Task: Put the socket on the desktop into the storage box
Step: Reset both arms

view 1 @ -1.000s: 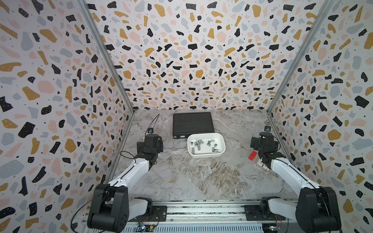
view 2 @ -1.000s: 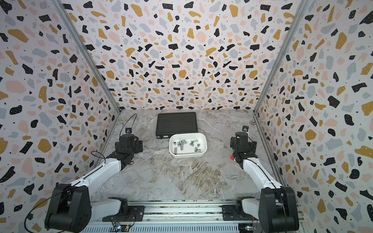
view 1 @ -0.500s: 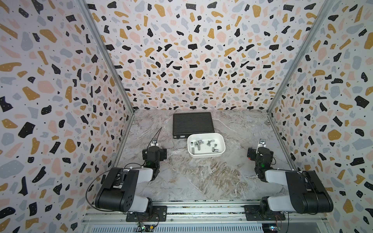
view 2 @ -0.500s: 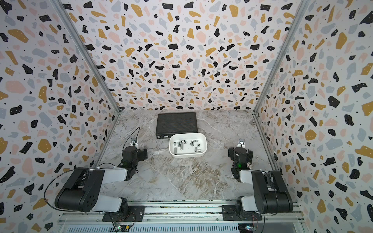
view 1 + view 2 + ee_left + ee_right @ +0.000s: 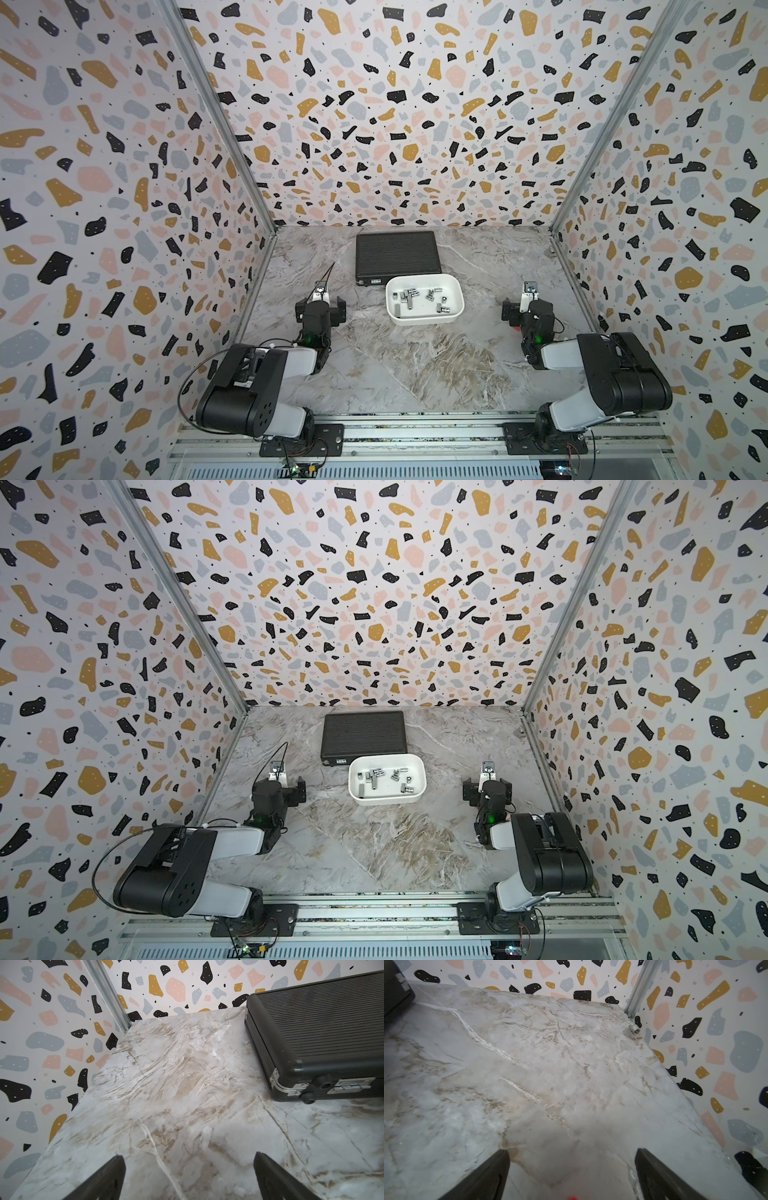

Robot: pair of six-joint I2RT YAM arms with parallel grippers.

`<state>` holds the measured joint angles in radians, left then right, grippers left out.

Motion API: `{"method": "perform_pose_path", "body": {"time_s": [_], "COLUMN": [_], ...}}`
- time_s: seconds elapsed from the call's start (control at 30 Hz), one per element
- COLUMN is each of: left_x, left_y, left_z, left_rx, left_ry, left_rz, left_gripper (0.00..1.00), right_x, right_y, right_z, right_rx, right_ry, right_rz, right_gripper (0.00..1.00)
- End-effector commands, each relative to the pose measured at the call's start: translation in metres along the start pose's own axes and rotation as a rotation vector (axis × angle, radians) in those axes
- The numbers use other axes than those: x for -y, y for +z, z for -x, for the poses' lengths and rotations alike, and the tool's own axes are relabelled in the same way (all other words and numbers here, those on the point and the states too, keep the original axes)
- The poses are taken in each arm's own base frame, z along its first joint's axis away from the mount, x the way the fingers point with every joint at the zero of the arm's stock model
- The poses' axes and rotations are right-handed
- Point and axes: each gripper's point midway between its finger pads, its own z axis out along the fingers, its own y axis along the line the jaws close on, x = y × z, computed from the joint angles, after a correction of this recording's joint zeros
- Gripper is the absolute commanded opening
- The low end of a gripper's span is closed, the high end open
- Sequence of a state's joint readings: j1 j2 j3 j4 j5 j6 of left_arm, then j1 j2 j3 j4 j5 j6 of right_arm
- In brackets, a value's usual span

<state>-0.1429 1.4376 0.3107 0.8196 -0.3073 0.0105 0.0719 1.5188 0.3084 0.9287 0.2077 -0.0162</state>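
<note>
The white storage box (image 5: 453, 316) (image 5: 415, 798) stands mid-desktop with several metal sockets (image 5: 428, 296) (image 5: 392, 775) lying in it. One small metal socket (image 5: 634, 1030) lies on the marble desktop (image 5: 395, 365) (image 5: 529, 1064) against the right wall, by the corner post, far ahead of my right gripper. My left gripper (image 5: 321, 306) (image 5: 279, 791) (image 5: 189, 1158) is open over bare marble, left of the box. On the box's other side my right gripper (image 5: 525, 309) (image 5: 487, 791) (image 5: 572, 1152) is also open. Neither holds anything.
A black ribbed case (image 5: 397, 255) (image 5: 322, 1039) lies right behind the box. Terrazzo walls close in the left, right and back. Both arms are folded low near the front rail (image 5: 415, 432). A small red bit (image 5: 516, 328) (image 5: 572, 1198) shows beneath the right gripper.
Both arms have folded back toward the front rail, drawing the grippers slightly nearer; most of this happened in the first half second. The box and its sockets have not moved.
</note>
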Motion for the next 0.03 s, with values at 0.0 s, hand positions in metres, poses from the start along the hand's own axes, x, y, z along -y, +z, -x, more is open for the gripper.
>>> {"method": "perform_pose_path", "body": {"time_s": [0.0], "left_x": [0.0024], "left_y": [0.0011], "left_z": [0.0133], "left_rx": [0.042], "left_ry": [-0.026], "left_rz": [-0.041], "left_gripper": [1.0], "right_x": [-0.0082], "right_y": [0.0028], "right_z": [0.0125], "right_rx": [0.029], "right_ry": [-0.024], "right_rz": [0.047], "right_gripper": [1.0]}}
